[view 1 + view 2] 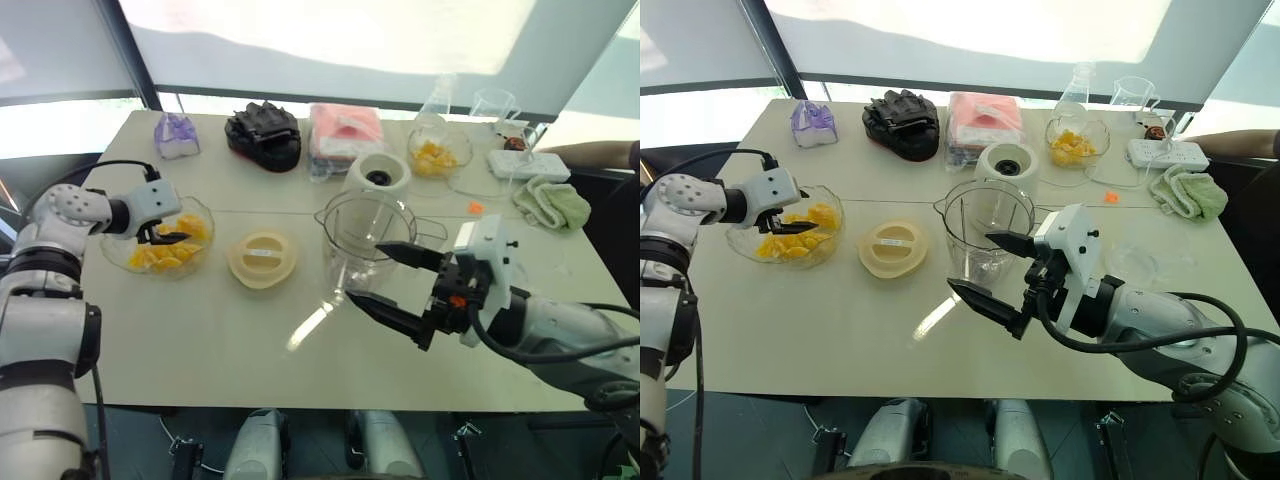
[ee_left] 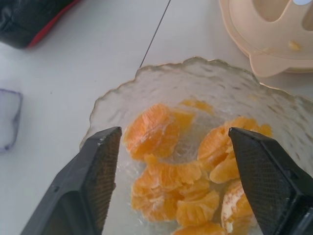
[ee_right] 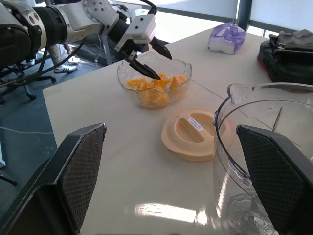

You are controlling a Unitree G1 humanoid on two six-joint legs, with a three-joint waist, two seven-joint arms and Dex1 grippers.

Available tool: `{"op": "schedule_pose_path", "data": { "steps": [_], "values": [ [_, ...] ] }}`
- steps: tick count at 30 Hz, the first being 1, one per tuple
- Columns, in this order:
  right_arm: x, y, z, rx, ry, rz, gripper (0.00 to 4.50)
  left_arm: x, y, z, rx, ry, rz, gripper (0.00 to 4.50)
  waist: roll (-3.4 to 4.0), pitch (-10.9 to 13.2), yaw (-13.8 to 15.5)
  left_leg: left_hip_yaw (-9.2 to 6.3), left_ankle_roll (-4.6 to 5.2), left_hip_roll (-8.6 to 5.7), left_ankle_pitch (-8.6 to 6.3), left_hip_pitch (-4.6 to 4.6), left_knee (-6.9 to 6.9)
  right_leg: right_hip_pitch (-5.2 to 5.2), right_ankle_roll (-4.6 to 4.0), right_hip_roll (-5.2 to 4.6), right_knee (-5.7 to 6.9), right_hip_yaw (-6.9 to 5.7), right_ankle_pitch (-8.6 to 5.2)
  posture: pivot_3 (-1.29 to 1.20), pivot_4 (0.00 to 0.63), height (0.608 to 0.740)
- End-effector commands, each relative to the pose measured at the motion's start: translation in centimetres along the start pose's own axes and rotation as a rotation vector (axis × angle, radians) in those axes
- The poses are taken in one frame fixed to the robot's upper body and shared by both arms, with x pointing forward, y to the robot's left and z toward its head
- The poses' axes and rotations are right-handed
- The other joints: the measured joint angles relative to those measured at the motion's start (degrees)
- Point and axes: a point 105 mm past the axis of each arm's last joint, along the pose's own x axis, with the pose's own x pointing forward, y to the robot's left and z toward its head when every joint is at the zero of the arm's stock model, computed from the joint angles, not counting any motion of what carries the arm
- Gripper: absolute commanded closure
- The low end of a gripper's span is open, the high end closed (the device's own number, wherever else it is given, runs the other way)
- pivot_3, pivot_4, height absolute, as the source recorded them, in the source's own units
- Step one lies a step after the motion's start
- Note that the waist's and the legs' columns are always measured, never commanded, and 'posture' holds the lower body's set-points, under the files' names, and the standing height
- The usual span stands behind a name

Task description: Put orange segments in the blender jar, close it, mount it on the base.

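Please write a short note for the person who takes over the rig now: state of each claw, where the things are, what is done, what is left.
Left claw: open over the glass bowl of orange segments, holding nothing.
Right claw: open, empty, beside the blender jar.
The jar stands on the table, no segments visible inside; its lid lies between bowl and jar; the base is behind the jar.
Done: nothing yet.
Left: load segments, close jar, mount on base.

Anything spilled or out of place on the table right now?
One small thing: a tiny orange scrap lies loose on the table, right of the base. Otherwise the orange segments sit in their bowl; nothing tipped.
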Motion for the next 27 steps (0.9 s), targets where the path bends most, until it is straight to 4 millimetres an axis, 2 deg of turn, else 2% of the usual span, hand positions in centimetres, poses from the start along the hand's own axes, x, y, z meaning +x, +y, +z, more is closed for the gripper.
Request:
{"op": "schedule_pose_path", "data": {
  "steps": [1,7,17,27],
  "values": [
    [-0.3,1.1,1.1,-0.029,-0.04,0.026,0.0,0.0,0.4,0.4,0.087,0.049,-0.017,1.07,0.0,0.0,0.0,0.05,0.0,0.0,0.0,0.0,0.0,0.0,0.0,0.01,0.02,-0.01,0.0,0.0,0.15,0.74],
    [-0.8,1.7,2.1,-0.041,-0.052,0.027,0.0,1.2,-0.1,0.0,0.145,0.136,-0.044,1.07,-0.01,0.0,0.1,0.11,0.0,0.03,0.0,0.01,0.0,0.0,0.0,0.02,0.05,0.0,0.0,0.0,0.15,0.74],
    [-1.3,1.9,2.2,-0.023,-0.044,-0.029,0.0,2.0,-1.5,-2.0,0.212,0.286,-0.111,1.07,-0.02,0.0,0.1,0.12,0.0,0.03,0.0,0.01,0.0,0.0,0.0,-0.01,0.04,0.0,0.0,0.0,0.15,0.74],
    [-1.6,2.4,2.3,0.02,-0.038,-0.064,0.0,3.7,-2.4,-2.4,0.185,0.327,-0.089,1.07,-0.05,0.0,0.1,0.11,0.0,0.03,0.0,0.02,0.0,0.01,0.01,-0.03,0.04,0.02,0.01,0.0,0.15,0.74]
  ]
}}
